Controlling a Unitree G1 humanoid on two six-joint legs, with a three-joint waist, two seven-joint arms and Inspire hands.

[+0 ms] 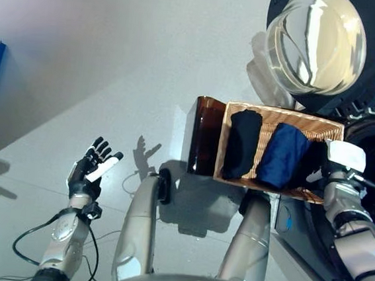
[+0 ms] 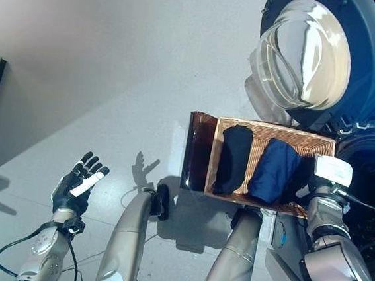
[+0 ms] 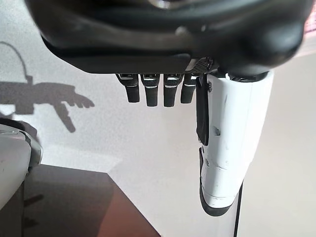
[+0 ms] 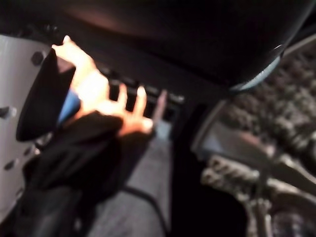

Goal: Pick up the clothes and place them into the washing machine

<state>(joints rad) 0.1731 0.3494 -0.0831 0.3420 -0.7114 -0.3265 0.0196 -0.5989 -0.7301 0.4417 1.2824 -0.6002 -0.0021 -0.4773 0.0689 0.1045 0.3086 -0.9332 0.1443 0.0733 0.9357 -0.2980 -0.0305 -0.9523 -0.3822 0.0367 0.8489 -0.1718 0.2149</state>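
Wicker basket (image 1: 312,123) sits on a brown stand just beside the washing machine (image 1: 373,142). The machine's round glass door (image 1: 316,43) is swung open above the basket. The stand's dark brown side shows at the basket's left end.

Clothes are in the basket: a black garment (image 1: 241,144) draped at the left, a navy blue garment (image 1: 283,155) in the middle, both lying within the near rim. More black cloth (image 1: 313,162) lies at the right end, right where the right hand (image 2: 312,174) reaches in.

Right hand: wrist is at the basket's right end, fingers buried in the black cloth. The right wrist view shows dark fabric bunched against the hand, but whether the fingers are closed on it I cannot tell.

Left hand (image 1: 92,166): well apart from the basket, out over bare floor, fingers spread and straight, white-covered thumb (image 3: 229,148) extended, holding nothing
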